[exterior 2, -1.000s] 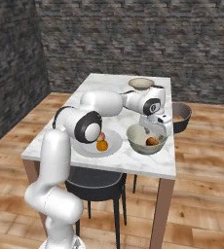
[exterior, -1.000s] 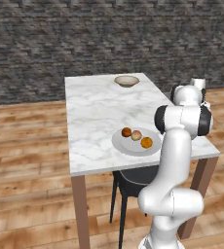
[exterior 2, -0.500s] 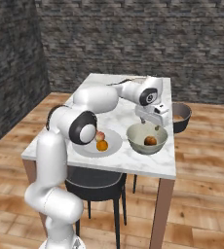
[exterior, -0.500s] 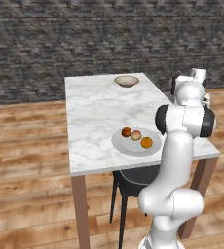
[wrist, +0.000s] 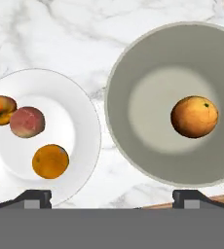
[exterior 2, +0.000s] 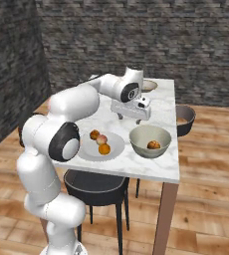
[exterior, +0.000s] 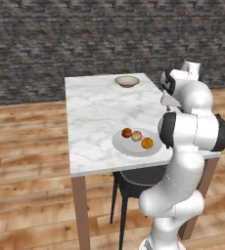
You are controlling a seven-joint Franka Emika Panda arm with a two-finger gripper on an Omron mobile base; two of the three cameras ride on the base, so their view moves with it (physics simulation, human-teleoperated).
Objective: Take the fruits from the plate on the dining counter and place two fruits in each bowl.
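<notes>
fingers (wrist: 36,197) spread wide and empty above the counter (exterior 2: 161,167), three fruits (wrist: 28,121) on the plate (wrist: 80,165), one orange (wrist: 194,116) in the bowl (wrist: 133,68) by the front edge

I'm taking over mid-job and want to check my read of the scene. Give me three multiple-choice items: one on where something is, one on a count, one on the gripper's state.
1. Where is the fruit that has left the plate?
A. In the near bowl beside the plate
B. In the far bowl
C. On the bare counter

2. How many fruits are on the plate?
A. One
B. Three
C. Four

3. What is the gripper doing?
A. Shut on a fruit
B. Open and empty, above the near bowl and plate
C. Resting inside the far bowl

Answers:
1 A: an orange fruit sits in the near bowl, next to the plate on the dining counter; the far bowl stands at the far edge.
2 B: the hand view shows three on the plate.
3 B: the gripper has its fingertips spread wide with nothing between them.
</notes>
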